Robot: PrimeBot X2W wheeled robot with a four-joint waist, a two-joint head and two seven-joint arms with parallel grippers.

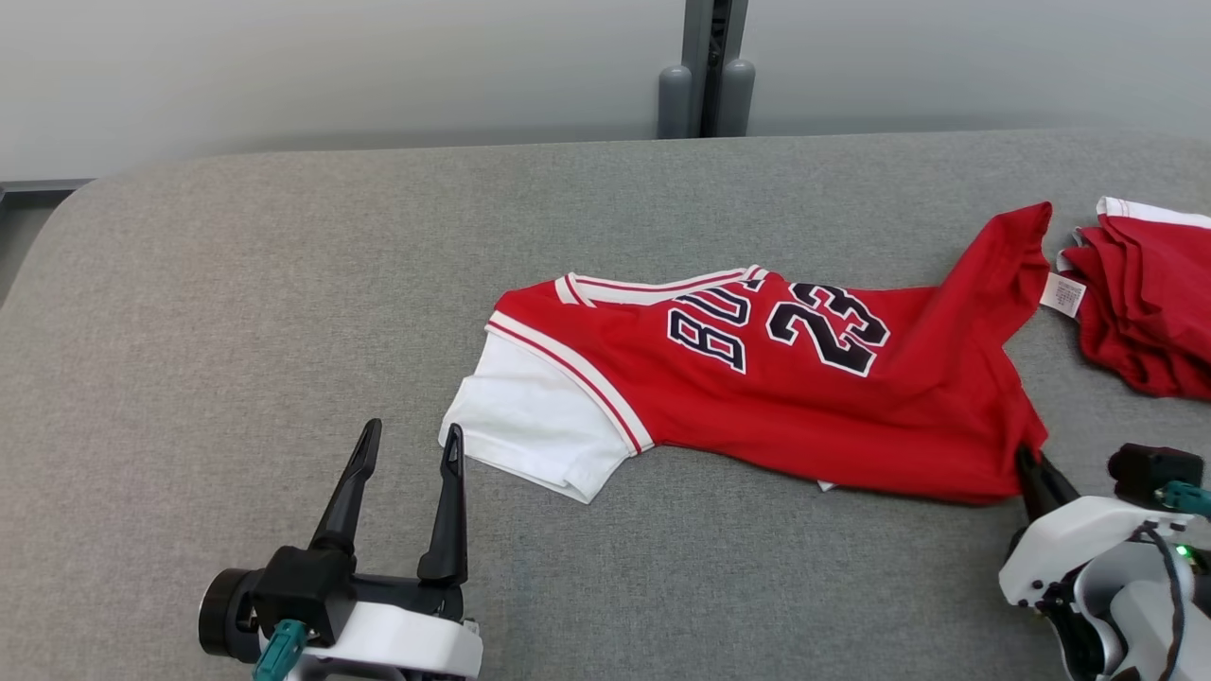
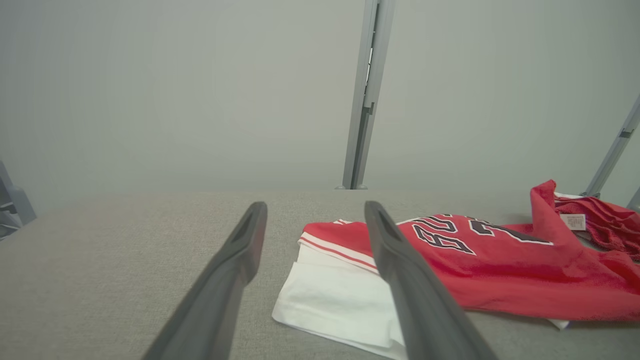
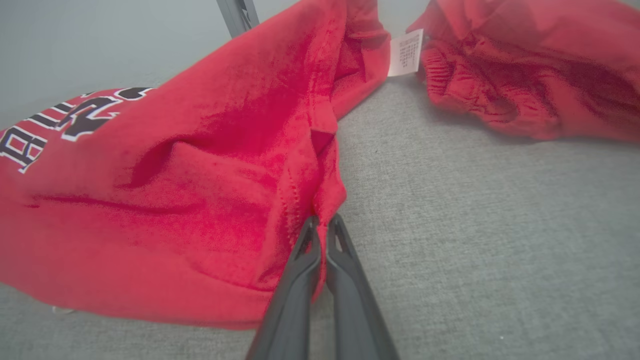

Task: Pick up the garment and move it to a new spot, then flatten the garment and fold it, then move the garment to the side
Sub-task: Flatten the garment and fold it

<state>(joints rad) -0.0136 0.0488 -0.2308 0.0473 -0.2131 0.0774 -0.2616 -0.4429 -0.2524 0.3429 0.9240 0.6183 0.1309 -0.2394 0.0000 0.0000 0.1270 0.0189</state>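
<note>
The garment (image 1: pixel 785 388) is a red jersey with white sleeves and the number 23, lying sideways across the grey table (image 1: pixel 284 284), its hem at the right. My right gripper (image 1: pixel 1026 461) is shut on the hem's near corner; in the right wrist view its two fingers pinch a fold of red cloth (image 3: pixel 324 222). My left gripper (image 1: pixel 409 445) stands open just left of the white sleeve (image 1: pixel 530 426), with nothing between its fingers. From the left wrist the sleeve (image 2: pixel 335 300) lies partly behind the right finger of that gripper (image 2: pixel 312 220).
A second pile of red cloth (image 1: pixel 1149 303) lies at the table's right edge, close to the jersey's raised hem corner and its white label (image 1: pixel 1062 293). A grey post (image 1: pixel 708 85) stands behind the table. The table's left third is bare fabric.
</note>
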